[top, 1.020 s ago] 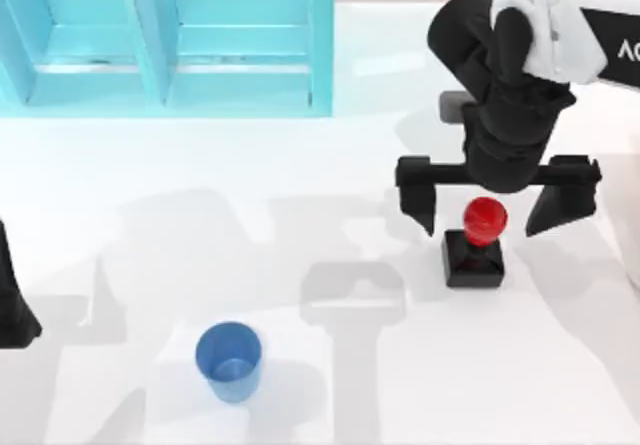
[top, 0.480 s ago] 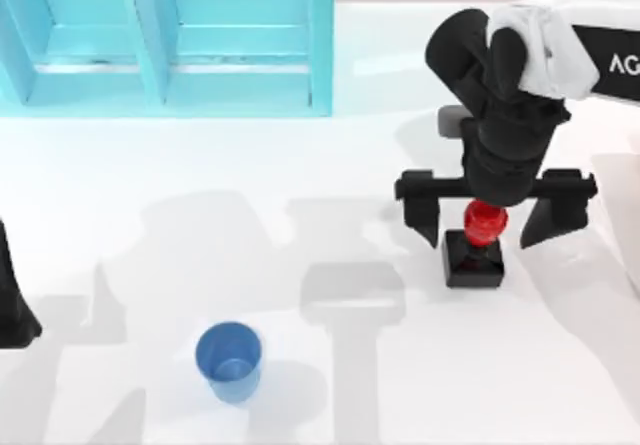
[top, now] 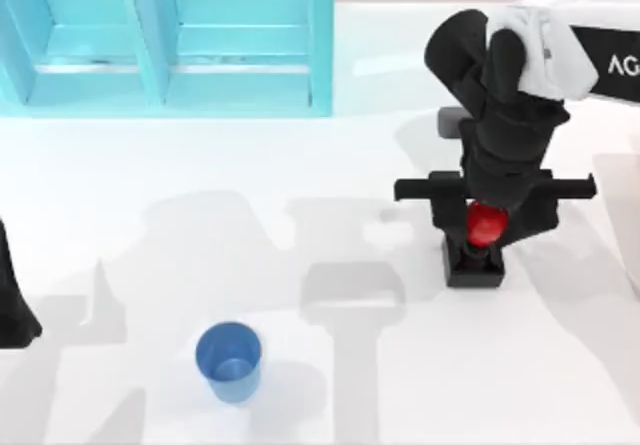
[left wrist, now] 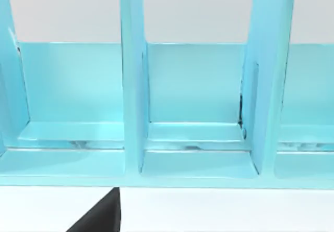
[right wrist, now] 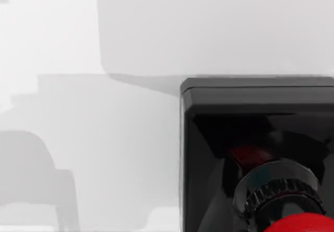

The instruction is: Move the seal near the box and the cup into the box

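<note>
Now the jaws of the right gripper [top: 486, 223] stand close on the two sides of the red knob of the seal [top: 474, 252]; they look clamped on it or nearly so, with almost no gap visible in the top view. The seal stands upright on its black square base on the counter [top: 330, 165], directly below the jaws, not lifted. In the right wrist view the black base [right wrist: 250, 122] and a part of the red knob are seen very near to the camera.

Going outward from these jaws, the blue cup [top: 229, 361] stands upright and alone, well apart, toward the left and the near edge of the counter. The light blue box [top: 322, 40] with its open compartments lies at the far side, also well apart from the jaws.

The left gripper [top: 12, 300] is parked at the left edge of the counter; I cannot tell the state of its jaws.

By my judgement the task is at its beginning: the seal is being grasped but not yet moved near the box, and the cup is untouched.
</note>
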Tool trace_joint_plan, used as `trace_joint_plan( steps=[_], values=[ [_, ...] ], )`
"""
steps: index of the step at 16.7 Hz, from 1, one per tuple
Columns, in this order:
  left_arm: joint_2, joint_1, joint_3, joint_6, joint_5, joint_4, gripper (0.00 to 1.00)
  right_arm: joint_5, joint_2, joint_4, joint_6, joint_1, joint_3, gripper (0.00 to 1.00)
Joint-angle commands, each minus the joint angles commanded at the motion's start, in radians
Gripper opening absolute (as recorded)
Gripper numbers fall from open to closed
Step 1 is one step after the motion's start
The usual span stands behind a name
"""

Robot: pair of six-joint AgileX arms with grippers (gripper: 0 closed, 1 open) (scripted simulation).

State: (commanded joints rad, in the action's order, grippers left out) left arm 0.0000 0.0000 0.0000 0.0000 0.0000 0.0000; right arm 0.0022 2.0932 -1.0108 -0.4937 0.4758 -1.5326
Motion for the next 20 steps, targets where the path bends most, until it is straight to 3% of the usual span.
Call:
trace_joint_plan(
  steps=[2, 3, 13, 20],
  values=[
    [0.0, 0.0, 0.0, 0.0, 0.0, 0.0, 1.0, 0.0, 0.0, 0.0, 0.0, 0.0, 0.0, 0.02],
    [0.0, 0.0, 0.0, 0.0, 0.0, 0.0, 1.0, 0.0, 0.0, 0.0, 0.0, 0.0, 0.0, 0.0],
    [0.0, 0.0, 0.0, 0.0, 0.0, 0.0, 1.0, 0.0, -0.011, -0.017, 0.014, -0.016, -0.008, 0.0],
    [0.0, 0.0, 0.0, 0.0, 0.0, 0.0, 1.0, -0.001, -0.178, -0.283, 0.221, -0.222, -0.098, 0.0]
  ],
)
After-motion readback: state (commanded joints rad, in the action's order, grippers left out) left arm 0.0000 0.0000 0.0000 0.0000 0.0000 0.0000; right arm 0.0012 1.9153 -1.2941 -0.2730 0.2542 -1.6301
